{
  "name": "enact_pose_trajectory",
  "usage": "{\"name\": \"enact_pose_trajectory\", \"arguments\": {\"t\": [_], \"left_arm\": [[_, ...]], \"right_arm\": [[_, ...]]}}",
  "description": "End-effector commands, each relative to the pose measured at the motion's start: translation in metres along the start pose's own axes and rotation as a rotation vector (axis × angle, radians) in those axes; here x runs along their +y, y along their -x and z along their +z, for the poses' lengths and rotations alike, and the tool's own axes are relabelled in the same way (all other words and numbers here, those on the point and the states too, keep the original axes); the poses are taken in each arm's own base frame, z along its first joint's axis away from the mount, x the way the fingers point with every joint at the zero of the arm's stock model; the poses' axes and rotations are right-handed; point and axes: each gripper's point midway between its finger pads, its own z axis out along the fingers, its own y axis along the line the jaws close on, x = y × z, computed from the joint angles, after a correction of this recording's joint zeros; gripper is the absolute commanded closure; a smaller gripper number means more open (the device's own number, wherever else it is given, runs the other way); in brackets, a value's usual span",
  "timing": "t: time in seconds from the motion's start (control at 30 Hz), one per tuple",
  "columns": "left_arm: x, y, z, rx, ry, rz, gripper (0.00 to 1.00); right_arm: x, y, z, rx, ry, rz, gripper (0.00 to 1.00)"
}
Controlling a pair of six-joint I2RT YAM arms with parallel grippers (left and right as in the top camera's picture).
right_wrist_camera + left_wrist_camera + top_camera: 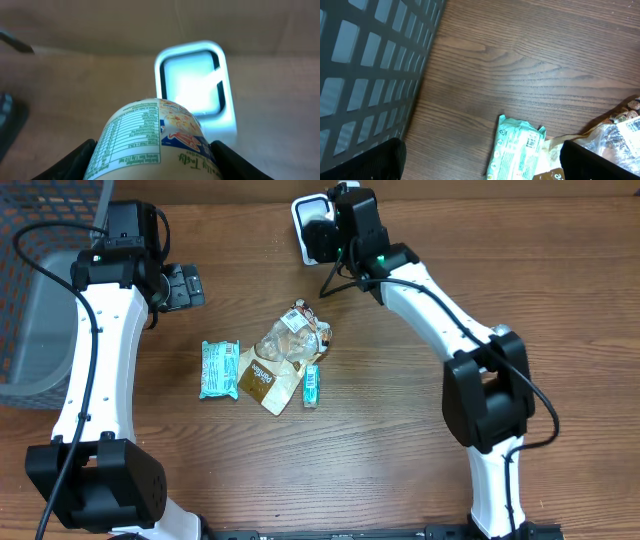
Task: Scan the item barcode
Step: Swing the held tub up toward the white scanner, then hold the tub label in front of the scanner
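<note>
**Worktop (400, 470), L to R**

1. Basket (40, 310): grey mesh, far L edge. Not in use.
2. Left fingers (370, 162): spread wide, nothing between them. They hang over bare wood, basket to one side and item pile to the other.
3. Teal packet (220, 370): flat, L end of pile.
4. Brown pouch (262, 380): flat, touching the packet.
5. Clear bag (295, 338): crumpled, lies partly over the pouch.
6. Teal stick (312, 385): small, just beside the pouch, R end of pile.
7. Scanner (192, 85): white, window lit, back edge of worktop.
8. Cup (150, 140): the task item. Round, printed label, held off the worktop near the scanner window.
9. Right fingers (235, 160): closed on the cup, one each side.

**Risks (judgement)**
- No read: the nutrition table and a food picture show; barcode not seen. If it sits on a side turned away from the window, the scan prob. fails. Needs a roll of the wrist.
- Slip: curved, smooth wall, so the cup could twist or drop while being turned.
- Knock: cup is close to the scanner; a push fwd could shove it.
</note>
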Motion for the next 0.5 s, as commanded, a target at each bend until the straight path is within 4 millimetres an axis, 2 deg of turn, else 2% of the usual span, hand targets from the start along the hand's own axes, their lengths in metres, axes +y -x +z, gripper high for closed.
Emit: {"name": "enact_pose_trajectory", "arguments": {"t": [0.0, 0.3, 0.47], "left_arm": [[0.001, 0.006, -0.007, -0.026, 0.000, -0.003, 0.00], [0.001, 0.006, -0.007, -0.026, 0.000, -0.003, 0.00], [0.001, 0.007, -0.007, -0.026, 0.000, -0.003, 0.00]], "right_arm": [[-0.002, 0.018, 0.009, -0.094, -0.007, -0.008, 0.54], [-0.005, 0.034, 0.037, -0.267, 0.014, -0.005, 0.53], [0.000, 0.047, 0.040, -0.360, 0.049, -0.005, 0.53]]}}
